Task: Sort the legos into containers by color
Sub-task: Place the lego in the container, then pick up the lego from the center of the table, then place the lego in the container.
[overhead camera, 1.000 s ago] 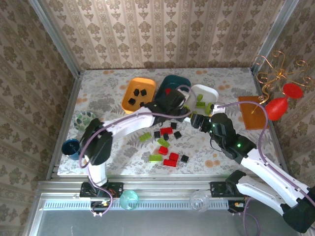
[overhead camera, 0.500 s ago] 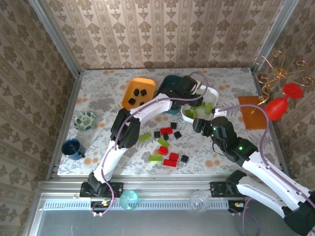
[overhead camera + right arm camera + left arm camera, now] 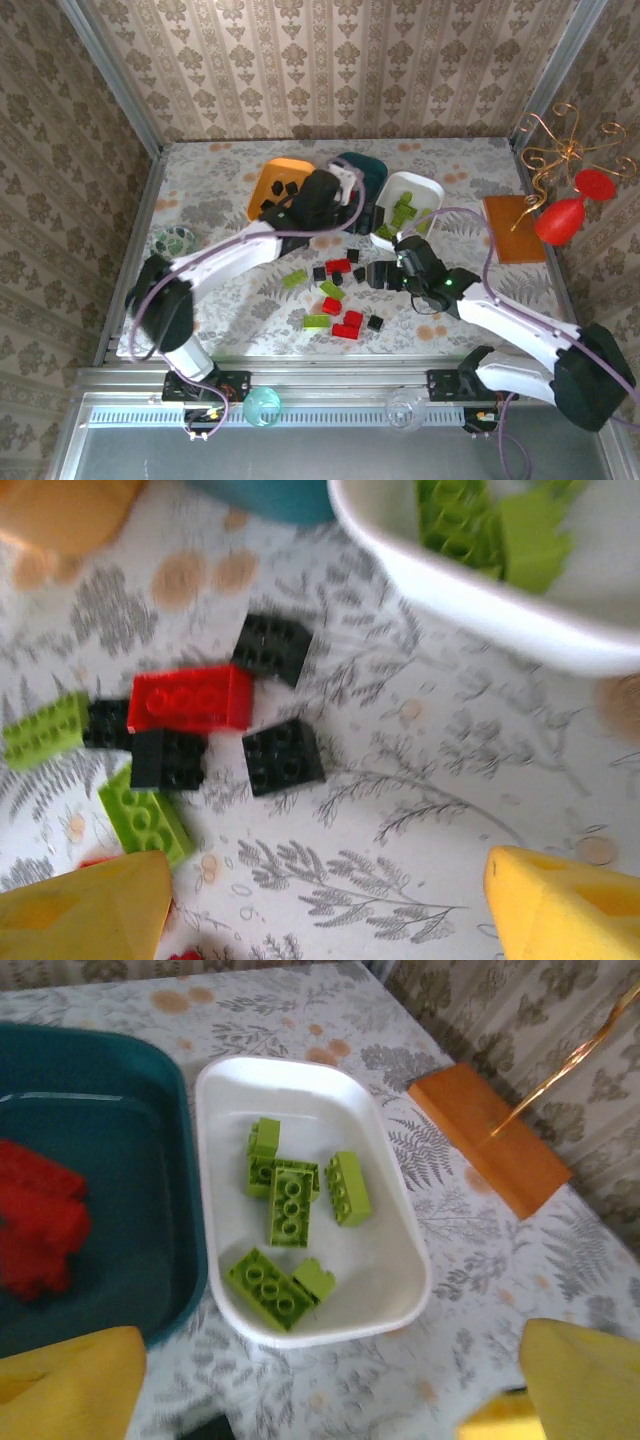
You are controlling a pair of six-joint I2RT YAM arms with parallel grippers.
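The step in hand looks like a fresh pick from the loose pile. The right gripper [image 3: 320, 895] hovers over the bench [image 3: 430, 780], fingers wide apart with nothing between them. 1 black brick [image 3: 283, 757] lies just ahead of it, and a red brick [image 3: 190, 698] further ahead to its left. The left gripper [image 3: 325, 1385], likewise spread and empty, hangs with the white tub [image 3: 385, 1250] (green bricks inside) straight ahead and the teal tub [image 3: 120, 1210] to its left. Next, I judge, the right one should drop onto the black brick, close, then carry it to the orange tub [image 3: 270, 180], where blacks lie.
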